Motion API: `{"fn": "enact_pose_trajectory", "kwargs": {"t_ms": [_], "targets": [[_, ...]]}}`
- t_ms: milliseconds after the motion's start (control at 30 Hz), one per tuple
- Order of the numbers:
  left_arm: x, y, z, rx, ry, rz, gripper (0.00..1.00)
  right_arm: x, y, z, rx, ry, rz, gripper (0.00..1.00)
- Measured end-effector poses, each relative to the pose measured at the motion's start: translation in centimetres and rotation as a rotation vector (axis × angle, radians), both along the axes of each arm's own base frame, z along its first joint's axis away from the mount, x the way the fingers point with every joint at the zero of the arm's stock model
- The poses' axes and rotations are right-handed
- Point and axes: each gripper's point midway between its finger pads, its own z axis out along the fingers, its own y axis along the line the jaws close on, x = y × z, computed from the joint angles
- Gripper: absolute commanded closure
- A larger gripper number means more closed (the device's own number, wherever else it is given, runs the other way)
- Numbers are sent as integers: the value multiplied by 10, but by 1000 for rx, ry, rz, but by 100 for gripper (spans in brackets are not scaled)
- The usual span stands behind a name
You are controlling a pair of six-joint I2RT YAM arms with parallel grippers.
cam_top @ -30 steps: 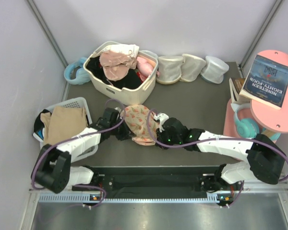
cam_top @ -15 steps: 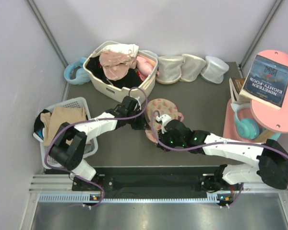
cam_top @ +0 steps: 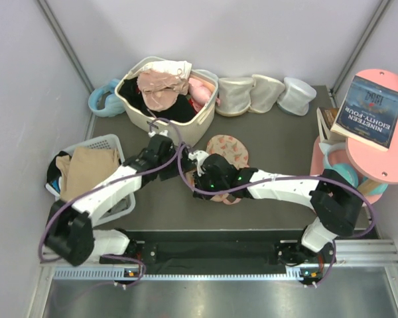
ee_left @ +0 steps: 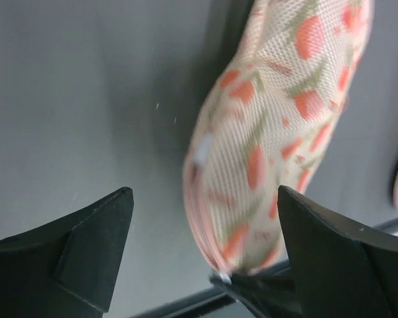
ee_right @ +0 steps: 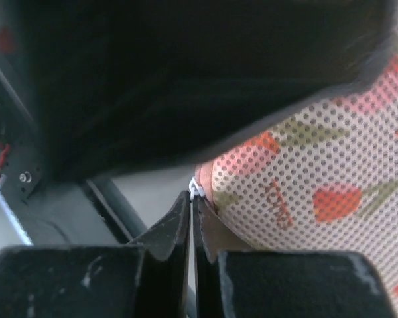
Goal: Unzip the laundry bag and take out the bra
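Soft even light, faint shadows, laundry bag (ee_left: 265,132) blurred at left wrist, right wrist dim.

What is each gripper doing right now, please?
Left gripper: open.
Right gripper: closed on the laundry bag at its edge.

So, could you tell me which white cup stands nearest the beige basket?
The leftmost cup, right beside the basket; the middle cup and right cup sit farther away.
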Motion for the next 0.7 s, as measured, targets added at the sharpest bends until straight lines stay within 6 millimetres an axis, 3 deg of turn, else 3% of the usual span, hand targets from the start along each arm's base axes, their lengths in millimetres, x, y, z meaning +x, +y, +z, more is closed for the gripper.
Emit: {"fn": "enact_pose_trajectory", "kwargs": {"t_ms": [100, 200, 333, 433, 600, 700], "targets": [[-21, 17, 17, -39, -44, 61, 6, 1, 16, 5, 32, 6, 22, 100], [-39, 28, 22, -94, -74, 104, 7, -4, 21, -5, 20, 31, 37, 100], [-59, 38, 0, -107, -27, 143, 9, -9, 23, -13, 4, 43, 46, 100], [-62, 38, -11, -104, 12, 160, 14, -8, 24, -11, 11, 37, 43, 100], [-59, 26, -23, -134, 69, 153, 19, -8, 20, -4, 37, 25, 25, 100], [-60, 19, -34, -154, 110, 141, 30, -9, 17, 2, 53, 14, 12, 100]]}}
